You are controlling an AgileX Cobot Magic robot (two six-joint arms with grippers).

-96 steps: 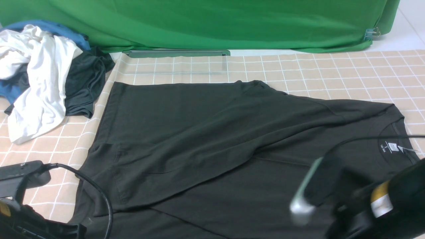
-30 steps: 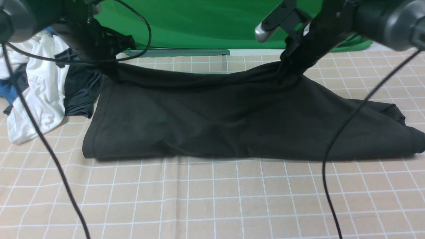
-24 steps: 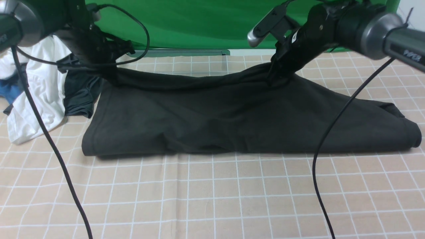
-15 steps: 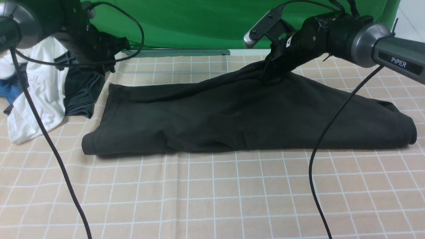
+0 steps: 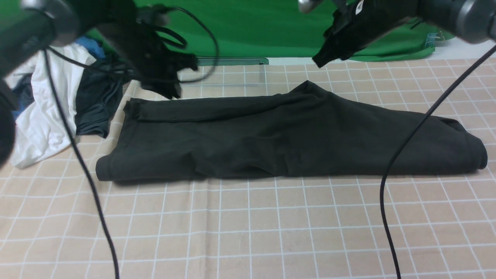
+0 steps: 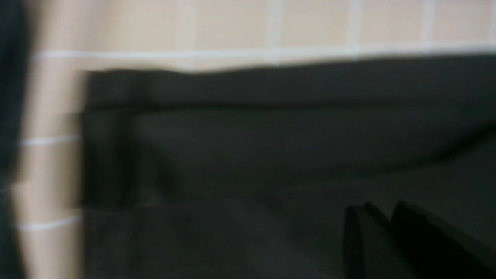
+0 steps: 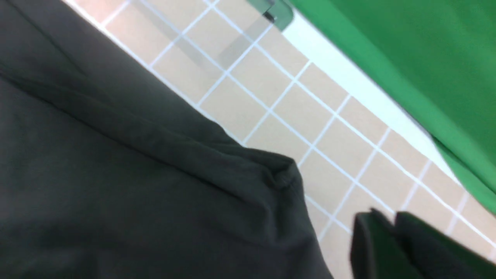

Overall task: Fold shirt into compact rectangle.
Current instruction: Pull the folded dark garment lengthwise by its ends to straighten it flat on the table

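Where the checked tablecloth (image 5: 248, 224) reaches its far L side, a clothes heap sits: a white garment (image 5: 42, 116), a blue garment (image 5: 87, 44) behind it, and a smaller dark garment (image 5: 97, 104) near the shirt's L edge, w/ a sliver of cloth btw them.

Next comes the L gripper (image 5: 170, 91), motion-blurred, over the shirt's far L corner. Even thru the blur the tips are clear of the fabric. In the L wrist view (image 6: 381, 209) its two fingers sit pressed close together w/ nothing btw them: closed & empty. The L cable (image 5: 89, 182) droops across the cloth to the near edge.

Centre: the shirt (image 5: 271, 135), black, lies on the tablecloth as a long strip running L-R, doubled over lengthwise. Its near edge is a thick fold, and its far edge rises to a small peak R of centre. Behind it a clear strip (image 5: 228, 61) w/ a green top stands at the table's back, below the green backdrop (image 5: 252, 27).

Further R, the R gripper (image 5: 319, 62) hovers above & beyond that peak, clear of the shirt. In the R wrist view (image 7: 383, 219) its fingers are all but touching & hold nothing, w/ the shirt (image 7: 116, 174) corner just beside them. The R cable (image 5: 399, 155) drops across the shirt's R part. The shirt's R end is a rounded fold.
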